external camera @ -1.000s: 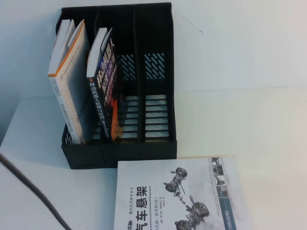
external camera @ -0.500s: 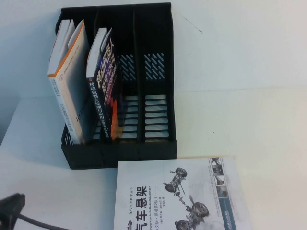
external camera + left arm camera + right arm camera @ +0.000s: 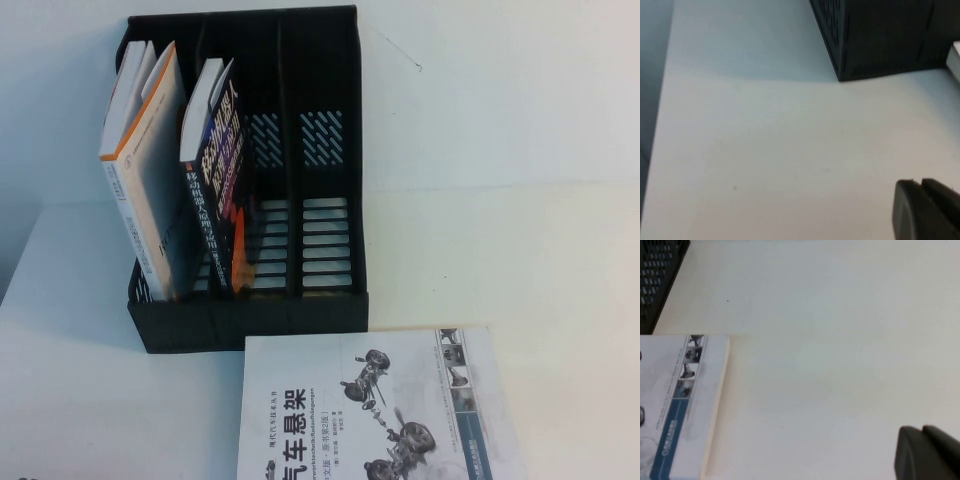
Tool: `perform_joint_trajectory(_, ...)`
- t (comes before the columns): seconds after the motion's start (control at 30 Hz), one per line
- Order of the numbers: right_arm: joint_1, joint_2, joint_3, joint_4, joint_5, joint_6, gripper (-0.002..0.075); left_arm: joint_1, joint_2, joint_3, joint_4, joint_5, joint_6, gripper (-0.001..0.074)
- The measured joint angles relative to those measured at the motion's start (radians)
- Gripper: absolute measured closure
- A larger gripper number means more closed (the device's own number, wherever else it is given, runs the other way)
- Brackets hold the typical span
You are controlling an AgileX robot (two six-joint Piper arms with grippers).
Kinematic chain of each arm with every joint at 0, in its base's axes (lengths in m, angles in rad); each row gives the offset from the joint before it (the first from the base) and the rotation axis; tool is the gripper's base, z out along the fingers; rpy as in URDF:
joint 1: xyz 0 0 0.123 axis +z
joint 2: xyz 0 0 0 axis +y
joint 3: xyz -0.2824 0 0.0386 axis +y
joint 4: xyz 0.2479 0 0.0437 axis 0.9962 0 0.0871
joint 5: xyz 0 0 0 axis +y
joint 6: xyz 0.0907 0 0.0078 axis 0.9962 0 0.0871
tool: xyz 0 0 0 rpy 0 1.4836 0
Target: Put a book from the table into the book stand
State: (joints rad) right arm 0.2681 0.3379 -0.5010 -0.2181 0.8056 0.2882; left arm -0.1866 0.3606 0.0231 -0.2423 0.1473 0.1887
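The black book (image 3: 218, 180) with white Chinese characters stands upright, leaning slightly, in the middle compartment of the black book stand (image 3: 330, 200) at the back of the white table (image 3: 500, 260). Neither arm shows in the high view. My left gripper (image 3: 918, 184) is shut and empty, low over bare table near the stand's front left corner (image 3: 860, 45). My right gripper (image 3: 920, 430) is shut and empty over bare table to the right of the car-suspension book (image 3: 680, 400).
A white orange-edged book (image 3: 145, 170) stands in the stand's left compartment; the right compartment holds nothing. The white book with car-suspension drawings (image 3: 380, 410) lies flat in front of the stand. Bare table lies to the right.
The left arm's dark cable and gripper, seen at the lower left of the high view earlier, have drawn back out of that view. The books and stand have not moved.
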Motion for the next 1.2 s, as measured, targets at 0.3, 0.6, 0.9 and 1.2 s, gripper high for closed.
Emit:
perform_joint_trajectory(0.3, 0.0, 0.0, 0.0, 0.0, 0.0, 0.0, 0.0727, 0.08, -0.31, 0.002, 0.08, 0.194, 0.009, 0.0736)
perform_joint_trajectory(0.6, 0.0, 0.0, 0.0, 0.008, 0.002, 0.0, 0.0727, 0.082, -0.37, 0.002, 0.099, 0.203, 0.035, 0.0736)
perform_joint_trajectory(0.9, 0.0, 0.0, 0.0, 0.01, 0.002, 0.0, 0.0727, 0.082, -0.37, 0.002, 0.101, 0.204, 0.035, 0.0736)
perform_joint_trajectory(1.2, 0.0, 0.0, 0.0, 0.014, 0.002, 0.0, 0.0727, 0.082, -0.37, 0.002, 0.101, 0.204, 0.035, 0.0736)
